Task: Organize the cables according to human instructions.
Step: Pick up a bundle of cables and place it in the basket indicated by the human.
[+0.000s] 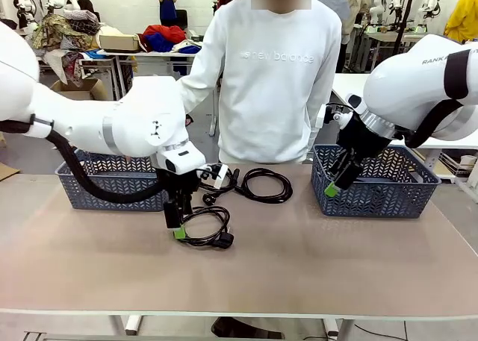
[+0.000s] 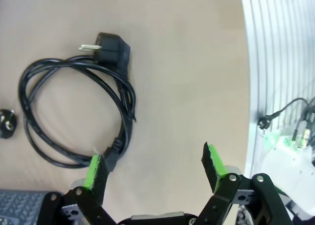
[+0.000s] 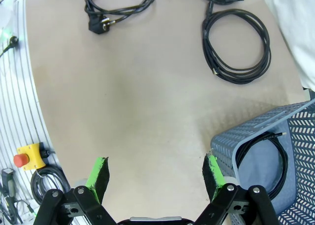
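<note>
— Three cables (image 3: 240, 79) on the table (image 1: 314, 266), one already in the right basket (image 3: 261, 124)?
— Yes. The nearest coil (image 2: 127, 104) lies just under the left gripper (image 2: 155, 168). Its fingers are spread wide and hold nothing, and one pad (image 2: 92, 171) hovers well above the cable's end.
— And the right gripper (image 3: 155, 173)?
— Wide apart too, empty, by the basket's near corner.
— So this is the pick-up?
— I'd say so. The left one needs a strand between its pads, then a squeeze. The basket is for the person (image 1: 276, 95) to say.
</note>
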Robot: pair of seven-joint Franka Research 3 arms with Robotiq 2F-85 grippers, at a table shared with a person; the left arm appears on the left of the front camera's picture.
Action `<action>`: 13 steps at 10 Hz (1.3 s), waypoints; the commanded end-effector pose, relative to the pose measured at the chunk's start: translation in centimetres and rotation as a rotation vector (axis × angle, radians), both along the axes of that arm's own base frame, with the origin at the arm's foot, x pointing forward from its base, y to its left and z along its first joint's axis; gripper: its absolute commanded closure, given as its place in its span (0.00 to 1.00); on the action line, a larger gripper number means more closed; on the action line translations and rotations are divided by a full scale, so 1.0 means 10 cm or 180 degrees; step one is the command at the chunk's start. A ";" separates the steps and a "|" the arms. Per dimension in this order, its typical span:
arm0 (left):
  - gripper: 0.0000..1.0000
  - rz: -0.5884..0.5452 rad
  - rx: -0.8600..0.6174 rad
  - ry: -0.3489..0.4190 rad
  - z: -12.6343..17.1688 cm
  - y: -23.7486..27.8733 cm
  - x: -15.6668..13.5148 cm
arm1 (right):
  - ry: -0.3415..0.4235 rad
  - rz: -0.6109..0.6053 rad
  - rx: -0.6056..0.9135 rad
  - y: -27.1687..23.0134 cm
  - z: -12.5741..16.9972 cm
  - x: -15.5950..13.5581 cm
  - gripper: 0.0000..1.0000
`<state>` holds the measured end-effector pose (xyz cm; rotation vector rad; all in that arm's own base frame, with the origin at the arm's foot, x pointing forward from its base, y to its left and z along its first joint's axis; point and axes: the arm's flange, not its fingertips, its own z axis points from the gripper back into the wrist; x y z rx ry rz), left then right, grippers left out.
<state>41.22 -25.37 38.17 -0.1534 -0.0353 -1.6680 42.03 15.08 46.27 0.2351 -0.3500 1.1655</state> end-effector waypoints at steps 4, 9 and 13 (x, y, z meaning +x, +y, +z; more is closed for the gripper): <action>0.00 0.0006 0.0088 -0.0158 -0.27 -0.08 -0.01 | 0.0000 -0.0042 -0.0010 0.00 0.01 0.00 0.00; 0.00 0.0017 0.0107 -0.0336 -0.51 -0.13 -0.12 | 0.0000 -0.0042 -0.0010 0.00 0.01 0.00 0.00; 0.00 0.0030 0.0098 -0.0343 -0.64 -0.13 -0.13 | 0.0000 -0.0042 -0.0010 0.00 0.01 0.00 0.00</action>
